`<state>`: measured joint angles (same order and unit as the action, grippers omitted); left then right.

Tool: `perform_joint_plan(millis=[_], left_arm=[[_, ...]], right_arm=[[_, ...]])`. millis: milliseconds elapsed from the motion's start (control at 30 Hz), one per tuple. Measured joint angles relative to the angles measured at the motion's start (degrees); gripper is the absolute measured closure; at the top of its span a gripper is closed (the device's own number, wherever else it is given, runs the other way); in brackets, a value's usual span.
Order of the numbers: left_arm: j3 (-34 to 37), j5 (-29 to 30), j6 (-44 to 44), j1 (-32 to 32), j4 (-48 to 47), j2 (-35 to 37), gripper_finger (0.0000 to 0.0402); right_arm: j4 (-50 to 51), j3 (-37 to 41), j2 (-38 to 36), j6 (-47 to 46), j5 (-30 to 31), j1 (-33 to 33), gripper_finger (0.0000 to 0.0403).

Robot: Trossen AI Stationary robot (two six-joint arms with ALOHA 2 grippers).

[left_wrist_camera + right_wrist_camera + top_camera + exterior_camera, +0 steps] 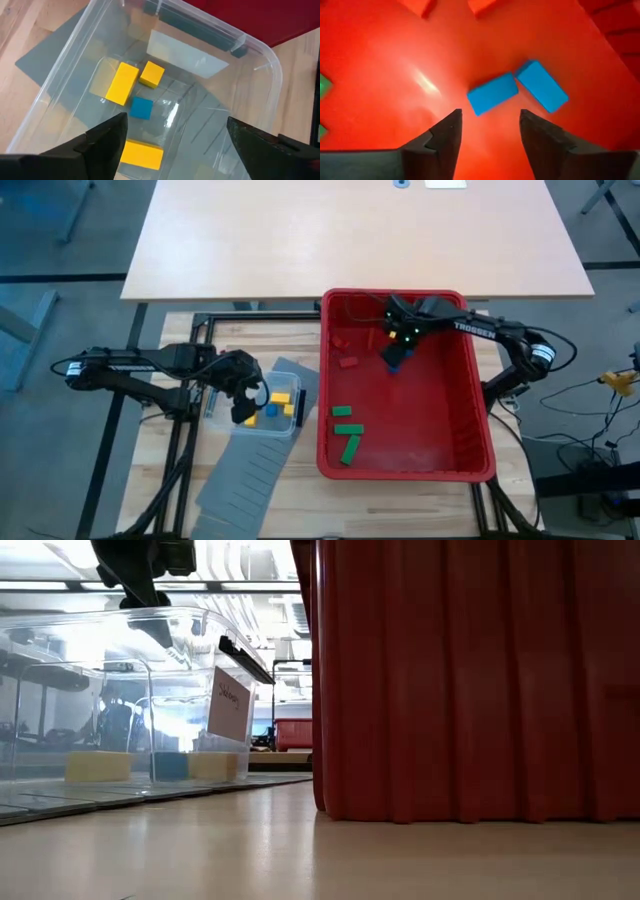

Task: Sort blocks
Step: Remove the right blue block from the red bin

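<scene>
A clear plastic tub (260, 75) holds three yellow blocks (121, 82) and one blue cube (141, 108), all lying flat on its floor. My left gripper (175, 120) hangs open above the tub, touching nothing. A red bin (470, 450) holds two blue bars (492, 93), three red blocks (348, 362) and three green blocks (347, 428). My right gripper (490, 114) points down inside the bin, open, just above the blue bars and clear of them.
The tub stands on a grey slotted panel (250, 470) left of the red bin. In the low view the bin's tall wall (470, 680) hides its inside. A bare pale tabletop (350, 230) lies beyond the bin.
</scene>
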<state>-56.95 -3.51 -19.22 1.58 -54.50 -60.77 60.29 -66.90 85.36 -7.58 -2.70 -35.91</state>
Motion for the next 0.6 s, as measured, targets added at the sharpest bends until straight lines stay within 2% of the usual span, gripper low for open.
perform_joint_plan(millis=[333,500,600], left_arm=[[0.00,0.00,-1.71,0.00,0.00,0.00,0.0088],[0.00,-0.02,-2.97,0.00,0.00,0.00,0.0088],[0.00,-0.02,-3.89,0.00,0.02,0.00,0.0088]], right_arm=[[-2.38,6.86,0.04,3.84,5.22,-1.26,0.0178],[-3.87,8.46,0.04,5.73,11.75,-1.26,0.0162],[-5.79,8.55,0.04,6.84,13.24,-1.27,0.0155]])
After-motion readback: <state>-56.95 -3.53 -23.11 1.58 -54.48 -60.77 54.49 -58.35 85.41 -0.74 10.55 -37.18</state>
